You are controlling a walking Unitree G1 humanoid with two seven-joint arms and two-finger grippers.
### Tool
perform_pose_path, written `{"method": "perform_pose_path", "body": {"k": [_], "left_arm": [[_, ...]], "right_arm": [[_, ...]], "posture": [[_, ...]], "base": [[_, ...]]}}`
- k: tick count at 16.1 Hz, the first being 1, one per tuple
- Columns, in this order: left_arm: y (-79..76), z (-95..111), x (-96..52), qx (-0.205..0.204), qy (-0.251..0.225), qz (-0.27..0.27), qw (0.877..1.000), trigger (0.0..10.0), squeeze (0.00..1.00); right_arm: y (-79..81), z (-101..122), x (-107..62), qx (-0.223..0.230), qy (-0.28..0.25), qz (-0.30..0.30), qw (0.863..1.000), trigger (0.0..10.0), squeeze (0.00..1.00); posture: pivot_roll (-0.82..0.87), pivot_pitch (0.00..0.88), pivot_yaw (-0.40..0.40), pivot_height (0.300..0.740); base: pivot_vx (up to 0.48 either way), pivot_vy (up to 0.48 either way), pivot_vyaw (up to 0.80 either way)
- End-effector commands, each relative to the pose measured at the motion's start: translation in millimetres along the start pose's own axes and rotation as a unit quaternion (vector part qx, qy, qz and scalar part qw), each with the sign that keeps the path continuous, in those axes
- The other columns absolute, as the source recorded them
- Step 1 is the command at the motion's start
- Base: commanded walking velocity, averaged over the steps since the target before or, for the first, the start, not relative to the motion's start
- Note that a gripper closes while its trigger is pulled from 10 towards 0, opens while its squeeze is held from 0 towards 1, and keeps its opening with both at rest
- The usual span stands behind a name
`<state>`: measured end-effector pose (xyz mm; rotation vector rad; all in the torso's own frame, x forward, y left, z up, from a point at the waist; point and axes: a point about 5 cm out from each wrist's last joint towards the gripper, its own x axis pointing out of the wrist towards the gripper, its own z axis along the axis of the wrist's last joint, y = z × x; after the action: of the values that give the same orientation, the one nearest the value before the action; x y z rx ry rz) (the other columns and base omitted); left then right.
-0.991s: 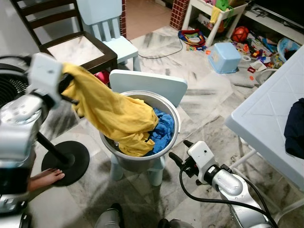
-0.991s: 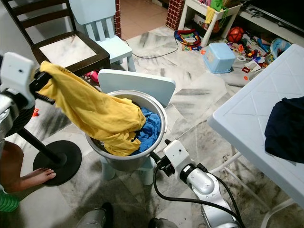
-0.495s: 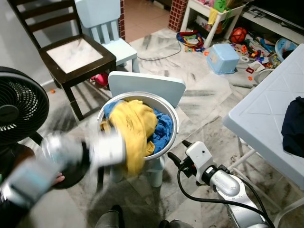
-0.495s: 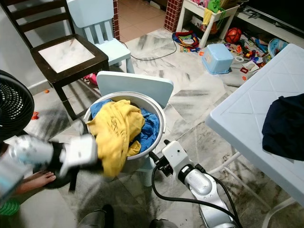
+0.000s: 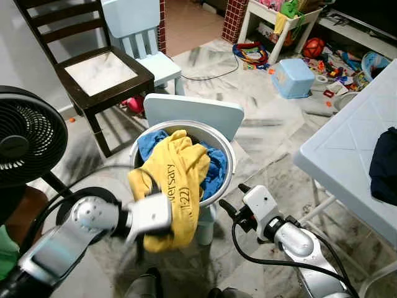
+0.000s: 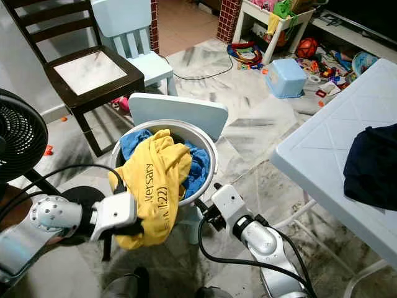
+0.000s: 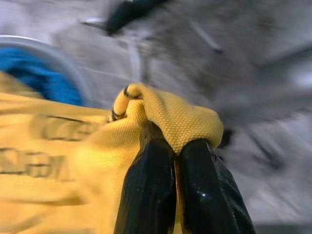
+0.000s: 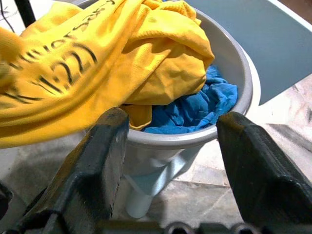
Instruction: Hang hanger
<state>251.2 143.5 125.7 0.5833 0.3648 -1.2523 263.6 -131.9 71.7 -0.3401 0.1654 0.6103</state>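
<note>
Left wrist view — left tool [image 7: 170, 161] apparently lower, pinching yellow shirt [image 5: 177, 186]

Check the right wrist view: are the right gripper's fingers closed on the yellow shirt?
No; the right gripper has its fingers spread wide apart, short of the yellow shirt.

A dark wooden chair [image 5: 93, 65] stands beside a black round fan [image 5: 28, 136]; a dark garment [image 5: 384, 164] lies on the white tabletop [image 5: 347, 155].
</note>
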Motion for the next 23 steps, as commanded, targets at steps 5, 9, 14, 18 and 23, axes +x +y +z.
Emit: {"method": "perform_pose_path", "body": {"k": [5,9,14,18,23], "left_arm": [[96.8,-2,-39.7,-0.17,-0.092,0.408,0.892,0.0,0.0],[112.1,-29,-53.8,-0.271,-0.091,0.524,0.802,3.4,0.0],[135.4,-25,-111.2,-0.234,-0.107,0.713,0.652,0.2,0.0],[159.4,0,-124.4,-0.058,-0.038,0.69,0.72,3.5,0.0],[75.4,-2,22.1,-0.008,-0.004,0.251,0.968,0.0,0.0]], "right_arm": [[-1.4,-3,-1.9,-0.003,0.004,-0.005,1.0,10.0,0.0],[0.0,-3,-3.0,-0.003,0.003,-0.008,1.0,10.0,0.0],[-0.6,-4,-4.6,-0.005,0.005,-0.011,1.0,10.0,0.0],[0.6,-4,-3.6,-0.004,0.005,-0.013,1.0,10.0,0.0],[-1.6,-4,-4.6,-0.004,0.005,-0.019,1.0,10.0,0.0]], "posture": [[0.03,0.162,-0.086,0.74],[0.02,0.167,-0.085,0.74],[0.02,0.165,-0.081,0.74],[0.02,0.158,-0.081,0.74],[0.01,0.151,-0.076,0.74]], "base": [[0.0,0.0,0.0],[0.0,0.0,0.0],[0.0,0.0,0.0],[0.0,0.0,0.0],[0.0,0.0,0.0]]}}
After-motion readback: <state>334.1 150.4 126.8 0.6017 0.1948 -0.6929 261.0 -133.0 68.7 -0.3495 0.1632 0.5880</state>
